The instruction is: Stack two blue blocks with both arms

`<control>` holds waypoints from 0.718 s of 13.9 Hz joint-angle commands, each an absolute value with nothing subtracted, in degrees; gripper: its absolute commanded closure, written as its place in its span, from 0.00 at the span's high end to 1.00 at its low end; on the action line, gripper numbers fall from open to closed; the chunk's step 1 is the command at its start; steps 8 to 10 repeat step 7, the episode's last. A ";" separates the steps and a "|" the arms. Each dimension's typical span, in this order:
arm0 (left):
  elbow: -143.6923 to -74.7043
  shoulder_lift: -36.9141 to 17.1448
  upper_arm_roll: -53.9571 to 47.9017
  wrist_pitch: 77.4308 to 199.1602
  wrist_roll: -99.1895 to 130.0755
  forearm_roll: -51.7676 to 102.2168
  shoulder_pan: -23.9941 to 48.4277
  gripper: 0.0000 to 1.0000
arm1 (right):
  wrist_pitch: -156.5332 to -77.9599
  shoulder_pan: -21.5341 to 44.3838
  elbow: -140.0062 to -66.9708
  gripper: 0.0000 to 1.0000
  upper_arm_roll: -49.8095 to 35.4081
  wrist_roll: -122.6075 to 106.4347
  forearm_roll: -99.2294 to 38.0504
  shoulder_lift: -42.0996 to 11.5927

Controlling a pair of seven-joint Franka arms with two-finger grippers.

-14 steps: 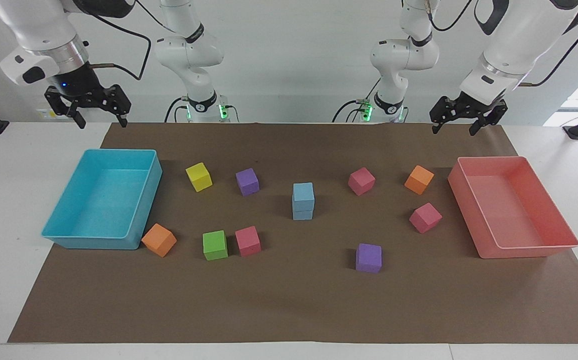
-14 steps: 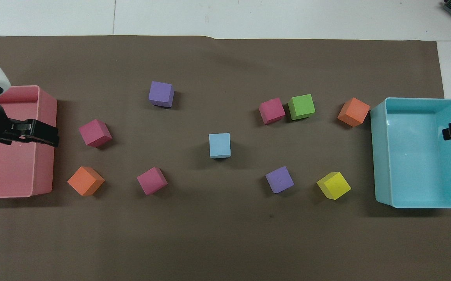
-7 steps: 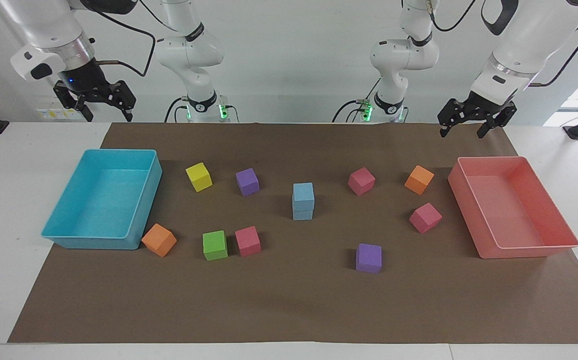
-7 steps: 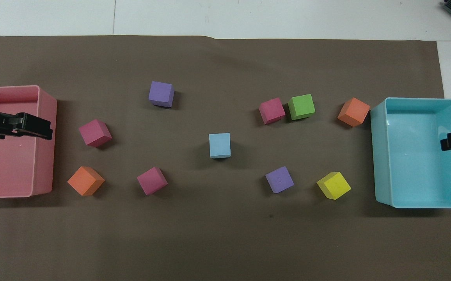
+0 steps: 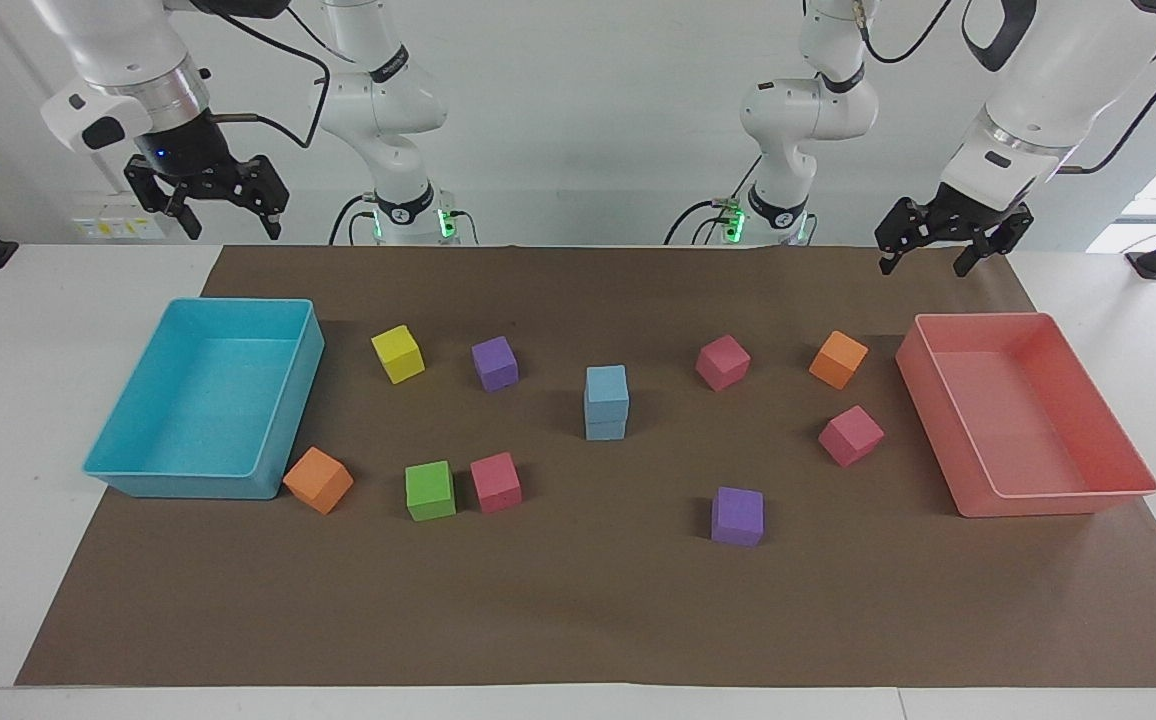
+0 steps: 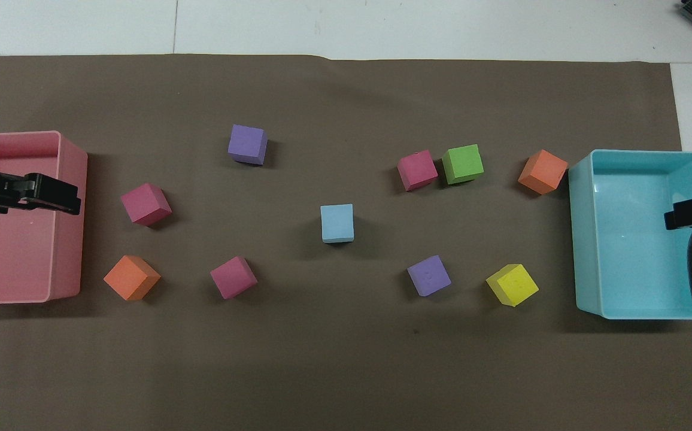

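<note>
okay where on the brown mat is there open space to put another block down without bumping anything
The widest bare strip of the brown mat is its edge nearest the robots, past the purple cube and yellow cube. The strip farthest from the robots is also bare. It is crowded around the stacked blue blocks, between the turquoise tray and pink tray.

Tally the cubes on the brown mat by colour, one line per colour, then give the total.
Blue cubes: 2, the upper blue cube stacked on the lower blue cube
Pink cubes: 3
Purple cubes: 2
Orange cubes: 2
Yellow cube: 1
Green cube: 1
Total: 11
</note>
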State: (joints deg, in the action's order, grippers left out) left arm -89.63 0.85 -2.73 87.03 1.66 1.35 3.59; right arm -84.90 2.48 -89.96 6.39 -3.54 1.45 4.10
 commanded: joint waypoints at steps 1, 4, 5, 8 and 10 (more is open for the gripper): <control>-91.67 2.37 -3.34 88.42 1.85 0.70 2.81 1.00 | -84.73 0.97 -90.35 1.00 4.49 -2.29 2.64 4.75; -91.67 2.29 -3.34 88.42 1.93 0.70 2.81 1.00 | -84.73 1.58 -90.26 1.00 4.57 -2.11 2.46 4.66; -91.67 2.29 -3.34 88.42 1.93 0.70 2.81 1.00 | -84.73 1.67 -90.26 1.00 4.57 -1.33 2.20 4.75; -91.67 2.37 -3.34 88.42 1.93 0.70 2.81 1.00 | -84.73 1.67 -90.61 1.00 4.57 -1.06 1.93 5.01; -91.67 2.37 -3.34 88.42 1.93 0.70 2.81 1.00 | -84.73 1.67 -90.61 1.00 4.57 -1.06 1.93 5.01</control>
